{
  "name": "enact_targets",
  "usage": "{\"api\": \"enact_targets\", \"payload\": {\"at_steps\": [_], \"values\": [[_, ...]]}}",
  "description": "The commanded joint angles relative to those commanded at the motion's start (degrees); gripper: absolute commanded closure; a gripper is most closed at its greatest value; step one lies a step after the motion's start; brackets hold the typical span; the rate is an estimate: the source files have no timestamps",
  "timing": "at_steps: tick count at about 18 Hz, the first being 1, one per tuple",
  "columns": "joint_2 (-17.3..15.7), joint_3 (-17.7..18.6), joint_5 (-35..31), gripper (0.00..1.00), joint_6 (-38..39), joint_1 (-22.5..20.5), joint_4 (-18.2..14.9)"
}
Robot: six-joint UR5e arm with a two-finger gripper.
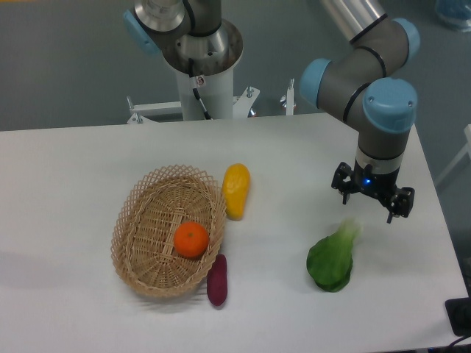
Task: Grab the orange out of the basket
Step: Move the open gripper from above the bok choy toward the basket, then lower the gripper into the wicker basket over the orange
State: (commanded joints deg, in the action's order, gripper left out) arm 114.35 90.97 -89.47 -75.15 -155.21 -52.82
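Note:
The orange [191, 240] is a small round bright-orange fruit lying inside the basket [143, 273], right of its middle. The basket is an oval tan wicker one on the left half of the white table. My gripper [369, 208] hangs at the right side of the table, far to the right of the basket, well above the table, near the pale stalk end of a green vegetable. Its two dark fingers stand apart and hold nothing.
A yellow-orange mango-like fruit [236, 190] lies against the basket's right rim. A dark purple sweet potato [217, 280] lies at the basket's lower right. A green leafy vegetable [333, 257] lies below the gripper. The arm's base [199, 51] stands behind the table.

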Motion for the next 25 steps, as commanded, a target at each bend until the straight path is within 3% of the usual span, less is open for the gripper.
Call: {"api": "enact_targets", "payload": {"at_steps": [7, 17, 21, 25], "values": [[-0.09, 0.00, -0.09, 0.00, 0.26, 0.44, -0.09], [-1.05, 1.75, 0.79, 0.00, 7.02, 5.36, -0.09], [-3.16, 3.86, 0.88, 0.00, 12.21, 9.66, -0.18], [-3.52, 5.62, 0.79, 0.00, 12.31, 14.14, 0.09]]}}
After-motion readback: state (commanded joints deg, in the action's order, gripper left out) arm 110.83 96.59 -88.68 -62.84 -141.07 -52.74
